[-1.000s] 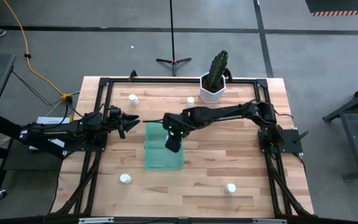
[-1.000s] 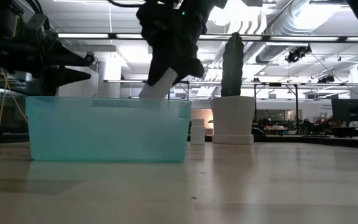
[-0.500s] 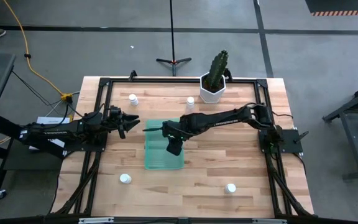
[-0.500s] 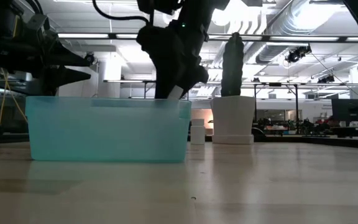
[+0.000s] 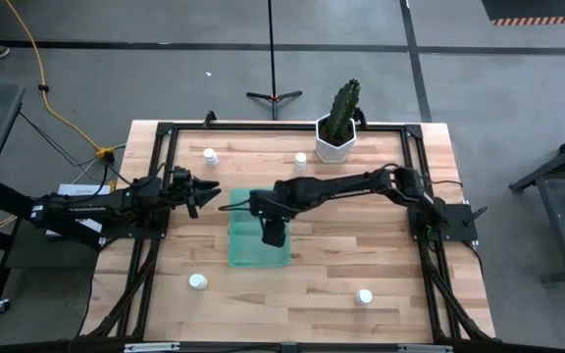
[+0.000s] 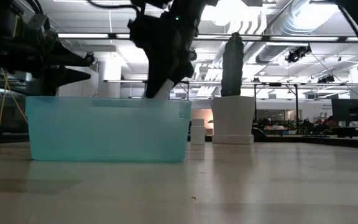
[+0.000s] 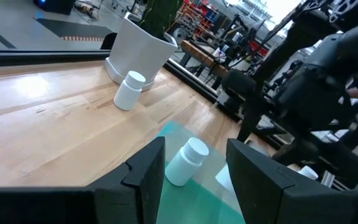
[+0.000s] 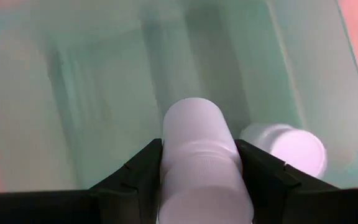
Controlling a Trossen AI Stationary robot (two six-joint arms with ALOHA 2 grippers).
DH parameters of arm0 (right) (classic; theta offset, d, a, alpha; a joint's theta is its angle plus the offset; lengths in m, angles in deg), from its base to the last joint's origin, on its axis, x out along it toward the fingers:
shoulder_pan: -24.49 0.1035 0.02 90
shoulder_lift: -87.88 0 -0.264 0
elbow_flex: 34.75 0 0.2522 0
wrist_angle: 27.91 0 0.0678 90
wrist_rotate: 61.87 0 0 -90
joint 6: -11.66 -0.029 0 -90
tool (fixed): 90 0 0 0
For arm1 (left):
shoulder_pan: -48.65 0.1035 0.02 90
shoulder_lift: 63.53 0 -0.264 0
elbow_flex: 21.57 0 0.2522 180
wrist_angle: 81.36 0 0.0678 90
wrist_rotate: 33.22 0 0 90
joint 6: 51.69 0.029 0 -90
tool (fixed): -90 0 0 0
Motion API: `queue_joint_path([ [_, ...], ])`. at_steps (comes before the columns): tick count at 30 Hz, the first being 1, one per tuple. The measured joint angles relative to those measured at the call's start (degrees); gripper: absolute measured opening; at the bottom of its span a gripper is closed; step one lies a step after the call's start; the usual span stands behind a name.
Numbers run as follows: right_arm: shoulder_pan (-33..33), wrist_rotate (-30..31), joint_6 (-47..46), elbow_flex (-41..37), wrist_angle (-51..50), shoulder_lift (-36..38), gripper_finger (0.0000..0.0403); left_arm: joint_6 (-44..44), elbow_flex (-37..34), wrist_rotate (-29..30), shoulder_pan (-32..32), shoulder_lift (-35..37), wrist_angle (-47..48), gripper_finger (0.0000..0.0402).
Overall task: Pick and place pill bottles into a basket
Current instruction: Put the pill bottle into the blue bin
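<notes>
**Q:** Bottles first — where are they?

**A:** One pill bottle [image 8: 205, 163] is clamped between the fingers of the right end effector [image 5: 274, 231], which hangs over the green basket [image 5: 246, 253] in the middle of the desk [image 5: 361, 245]. In the low view that bottle [image 6: 160, 89] pokes out below the fingers, tilted, at about the level of the basket's rim [image 6: 107, 101].

**Q:** Anything inside the basket?

**A:** Yes. The right wrist view shows a second bottle [image 8: 286, 147] standing upright on the basket floor, just beside the held one. The left wrist view also shows a bottle standing [image 7: 186, 162] on the green floor; I cannot tell if it is the same one.

**Q:** And the rest?

**A:** Four stand loose on the desk: one near the far left corner [image 5: 210, 155], one just beside the white cactus pot [image 5: 334, 143] at [image 5: 301, 159], one near the front left [image 5: 197, 282] and one at the front right [image 5: 364, 295].

**Q:** The left arm?

**A:** The left end effector [image 5: 204, 190] hovers at the left side of the desk, just beside the basket's far left corner, fingers parted and gripping nothing.
</notes>
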Motion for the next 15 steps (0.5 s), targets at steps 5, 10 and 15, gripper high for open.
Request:
queue_joint_path([
  [5,-0.10,1.99,6.32,9.50,-10.35,-5.21,0.0166,0.02,0.00,0.09,0.00,0.00,-0.02,0.0205],
  [10,-0.10,2.44,9.94,15.66,-14.15,-9.19,0.0166,0.02,0.00,0.28,0.00,0.00,-0.02,0.0205],
  [15,-0.10,-0.11,10.80,17.31,-15.82,-11.02,0.0166,0.02,0.00,0.26,0.00,0.00,-0.04,0.0205],
])
